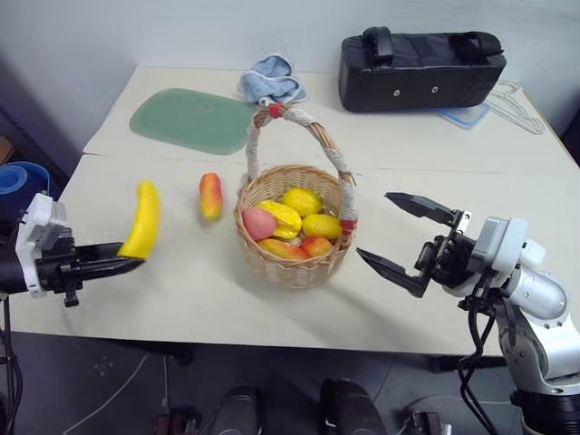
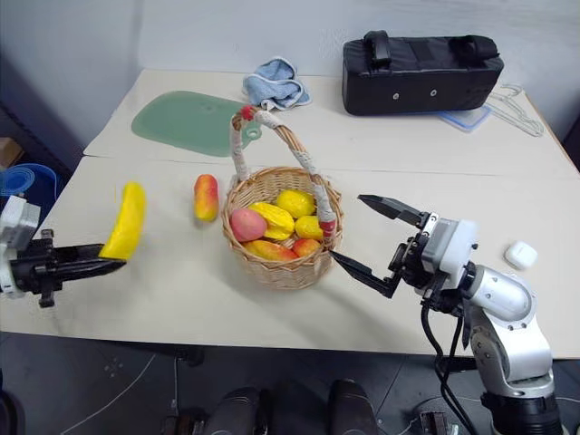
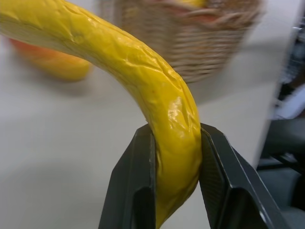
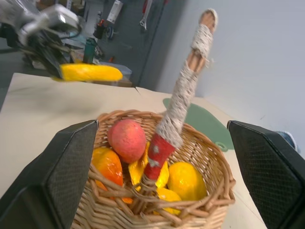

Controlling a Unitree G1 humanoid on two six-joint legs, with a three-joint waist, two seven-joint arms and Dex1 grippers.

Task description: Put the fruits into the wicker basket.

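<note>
The left gripper (image 1: 127, 263) is clamped on the lower end of the banana (image 1: 142, 217), which rises from its fingertips. The mango (image 1: 210, 196) lies on the table (image 1: 408, 154) beyond, toward the basket (image 1: 294, 263). The right gripper (image 1: 394, 237) gapes wide beside the basket.

My left wrist view blurs the wicker basket (image 3: 200, 43); its rim is cropped, and the banana (image 3: 143, 81) runs off-frame.

The banana (image 1: 141, 220) is yellow. The mango (image 1: 210, 196) is red and yellow. The wicker basket (image 1: 294, 265) is tan and woven, its handle white with red bands. The bag (image 1: 421, 70) is black, the cloth (image 1: 272, 83) blue, the mat (image 1: 190, 120) green.
</note>
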